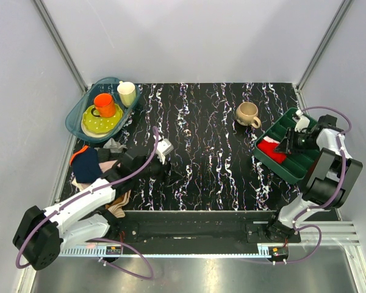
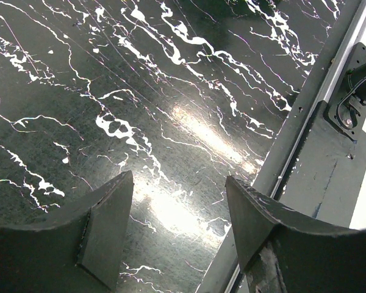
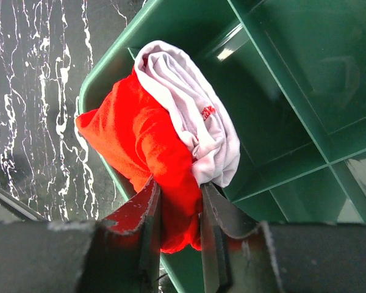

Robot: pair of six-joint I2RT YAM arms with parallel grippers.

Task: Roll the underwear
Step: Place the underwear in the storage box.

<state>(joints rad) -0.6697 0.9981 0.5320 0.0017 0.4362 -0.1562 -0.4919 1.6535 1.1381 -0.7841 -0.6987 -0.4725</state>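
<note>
The red underwear (image 3: 140, 140) with its white trim (image 3: 195, 116) lies bunched in the near-left compartment of the green divided tray (image 3: 280, 79). It also shows as a red patch in the top view (image 1: 270, 149). My right gripper (image 3: 178, 192) is shut on the red fabric, one finger on each side of a fold; in the top view it (image 1: 288, 145) hangs over the tray (image 1: 279, 168). My left gripper (image 2: 178, 183) is open and empty, low over the black marbled table near its front edge, at the left in the top view (image 1: 160, 163).
A pile of beige, pink and navy garments (image 1: 94, 168) lies at the left edge. A blue tray (image 1: 75, 116) holds a yellow plate, an orange cup and a cream cup (image 1: 127, 93). A beige mug (image 1: 247, 114) stands near the green tray. A metal rail (image 2: 329, 79) runs along the table's front.
</note>
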